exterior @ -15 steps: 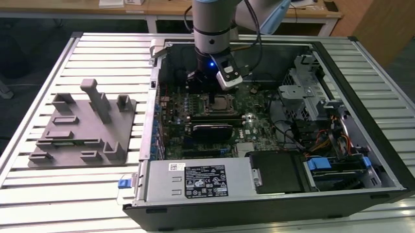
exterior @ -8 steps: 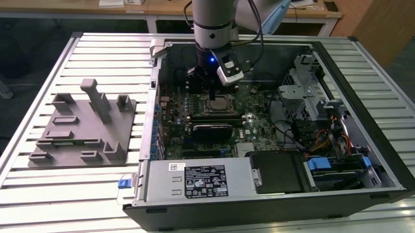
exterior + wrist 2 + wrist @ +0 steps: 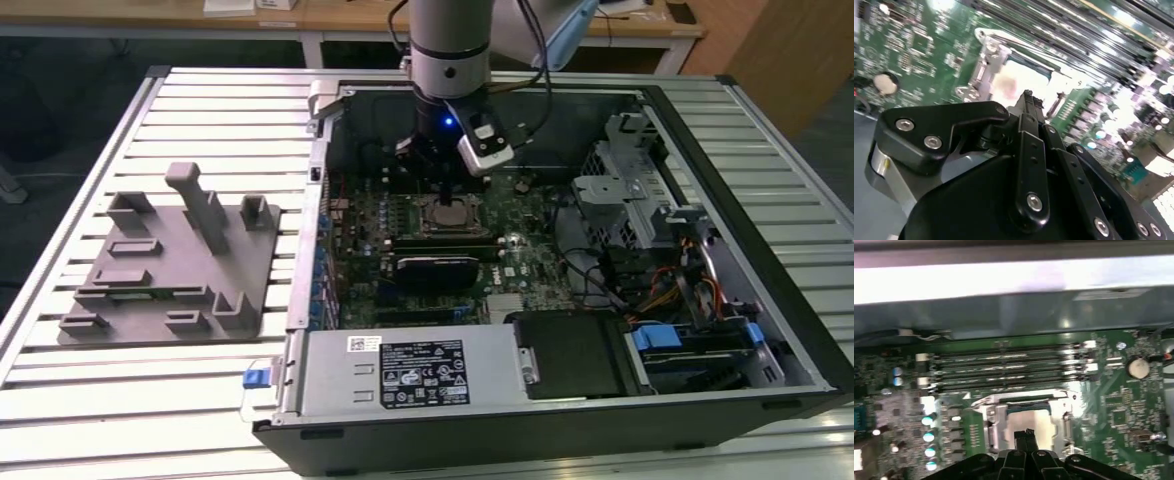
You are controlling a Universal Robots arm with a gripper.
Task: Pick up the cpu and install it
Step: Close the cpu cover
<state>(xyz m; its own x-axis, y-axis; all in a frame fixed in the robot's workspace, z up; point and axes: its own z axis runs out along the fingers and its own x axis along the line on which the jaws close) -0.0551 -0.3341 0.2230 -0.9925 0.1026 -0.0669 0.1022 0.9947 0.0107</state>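
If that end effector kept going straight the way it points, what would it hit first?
Most likely the cpu lying in its socket on the motherboard: the end effector points down at its metal top. Whether there is a gap between them I cannot tell.

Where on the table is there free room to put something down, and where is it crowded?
In the exterior view, bare slats of the table lie between the fixture and the edge nearest the camera, and also beyond the fixture. The case is crowded: board, cables, and the gripper over the cpu.
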